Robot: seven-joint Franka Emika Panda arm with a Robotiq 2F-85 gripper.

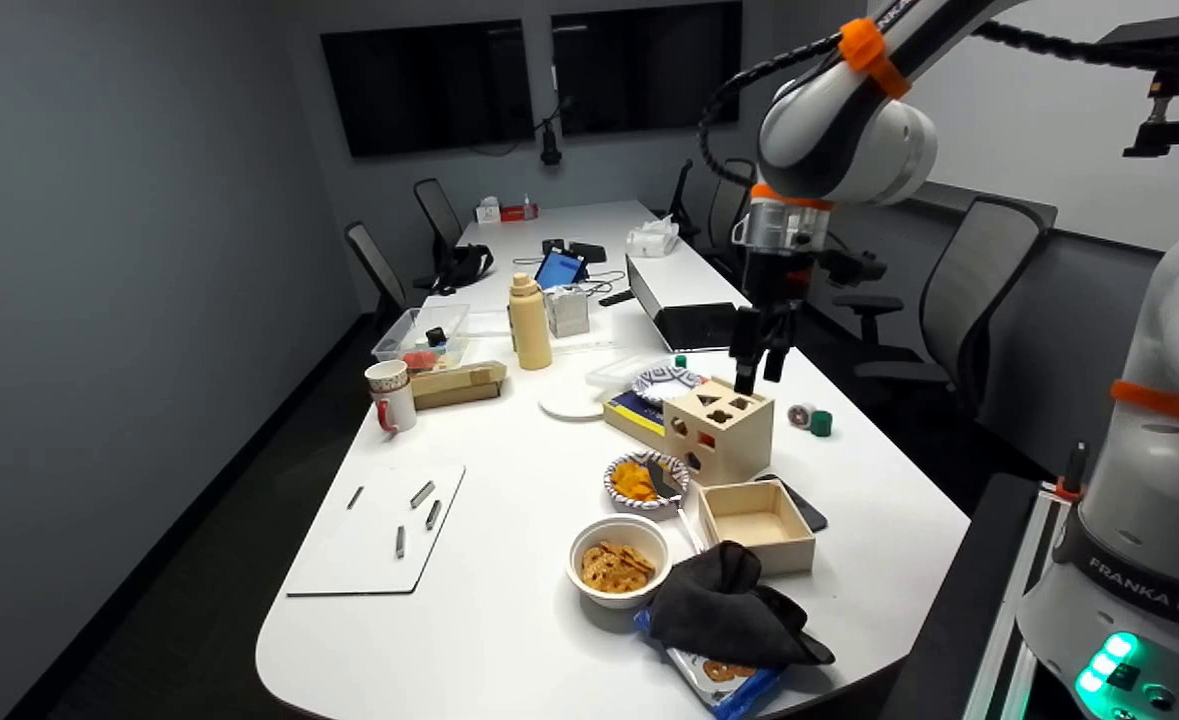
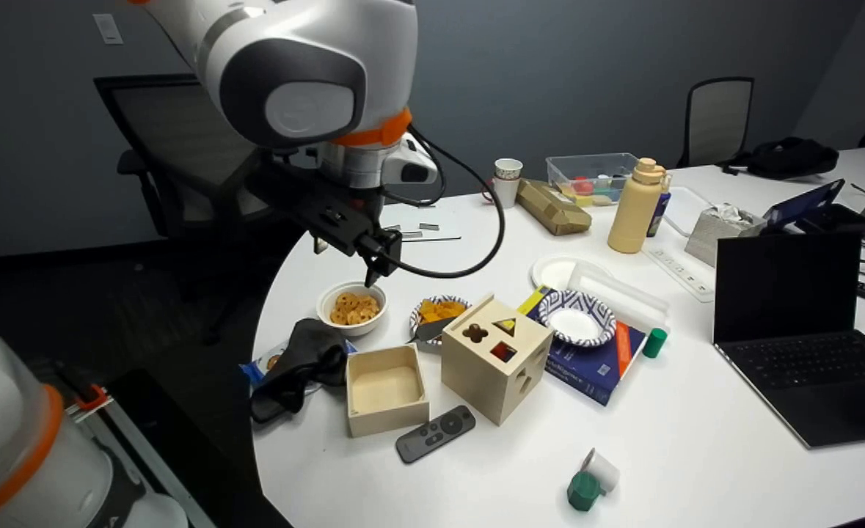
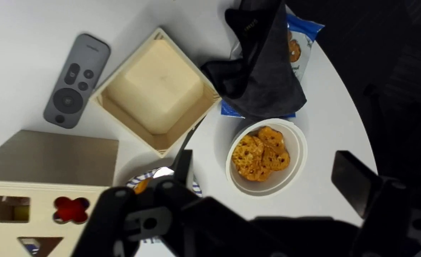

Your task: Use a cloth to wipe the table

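A crumpled dark grey cloth lies over a blue snack packet near the rounded end of the white table. The cloth also shows in an exterior view and at the upper middle of the wrist view. My gripper is raised above the table, apart from the cloth. In the wrist view the fingers are wide apart with nothing between them. The white bowl of crackers shows in the gap below them. The cloth lies beyond the bowl, ahead of the fingertips.
The white cracker bowl stands beside the cloth. An open wooden box, a wooden shape sorter, a grey remote and a patterned bowl of chips are close by. A laptop and a tan bottle stand farther off.
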